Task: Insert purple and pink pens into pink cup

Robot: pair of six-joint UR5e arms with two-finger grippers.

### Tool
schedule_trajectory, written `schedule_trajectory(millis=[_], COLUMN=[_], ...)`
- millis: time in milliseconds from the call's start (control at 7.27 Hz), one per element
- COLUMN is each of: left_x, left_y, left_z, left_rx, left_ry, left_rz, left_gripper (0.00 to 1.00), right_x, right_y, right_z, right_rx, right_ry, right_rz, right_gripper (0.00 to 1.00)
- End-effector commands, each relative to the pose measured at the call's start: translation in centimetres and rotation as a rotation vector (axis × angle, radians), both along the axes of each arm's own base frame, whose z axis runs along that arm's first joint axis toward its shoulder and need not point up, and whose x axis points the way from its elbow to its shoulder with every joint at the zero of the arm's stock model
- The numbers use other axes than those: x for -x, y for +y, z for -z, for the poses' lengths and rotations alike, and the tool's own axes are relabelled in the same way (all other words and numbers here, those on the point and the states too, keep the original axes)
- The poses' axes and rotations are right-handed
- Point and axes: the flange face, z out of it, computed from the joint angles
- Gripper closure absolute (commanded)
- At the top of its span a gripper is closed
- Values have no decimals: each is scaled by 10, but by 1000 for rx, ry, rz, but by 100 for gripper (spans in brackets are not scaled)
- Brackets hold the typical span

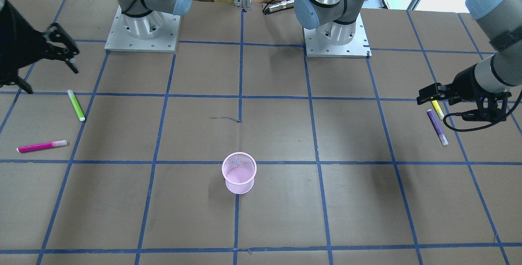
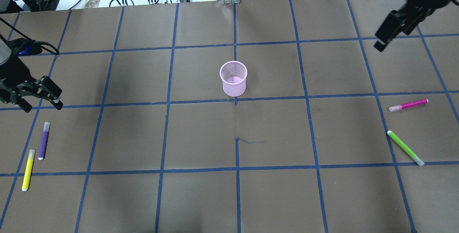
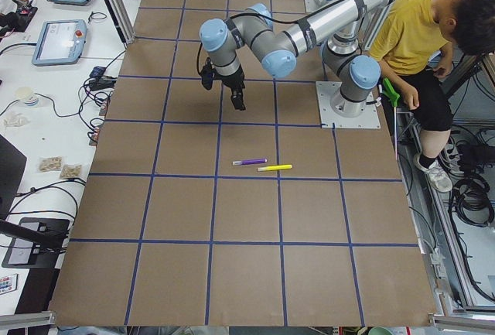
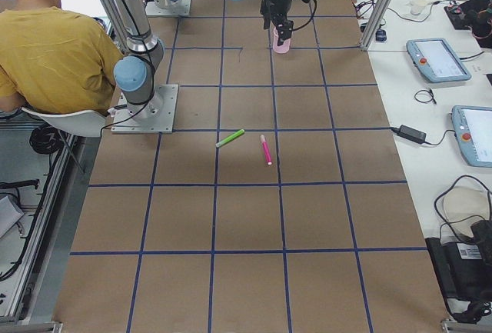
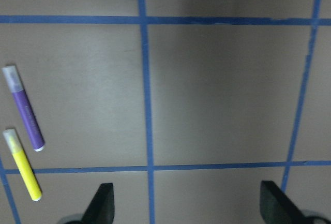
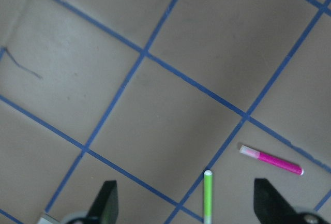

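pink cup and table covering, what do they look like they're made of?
Pink cup: fine mesh, probably painted metal wire, since light shows through its wall. Table covering: matte brown paper or card, flat and without sheen, marked off by blue tape.

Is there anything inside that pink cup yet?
No pens show inside the pink cup; the overhead view sees down to its bare floor. Only the near inner wall is hidden. The purple pen and pink pen lie on the table.

The left hand [image 1: 426, 95] partly hides the yellow pen [image 1: 438, 110].
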Motion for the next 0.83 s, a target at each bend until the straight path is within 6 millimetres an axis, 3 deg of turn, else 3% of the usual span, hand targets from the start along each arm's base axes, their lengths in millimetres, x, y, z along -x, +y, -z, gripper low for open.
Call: schedule_trajectory(millis=[0, 275, 413, 550, 688], left_x=[-16, -56, -69, -73, -86], left_y=[27, 56, 76, 92, 108], left_z=[26, 58, 79, 97, 107], left_rx=[7, 182, 197, 237, 244], left_ry=[36, -70, -55, 28, 57], left_rz=[145, 286, 274, 233, 208], left_gripper=[10, 8, 8, 8, 7], right_x=[127, 238, 276, 285, 290], right_y=[25, 38, 34, 28, 27], right_z=[40, 109, 133, 164, 181], right_rx=[38, 131, 196, 229, 317], right_ry=[-139, -181, -195, -261, -294], right_rz=[-346, -583, -745, -907, -1068], right_gripper=[5, 5, 1, 4, 8])
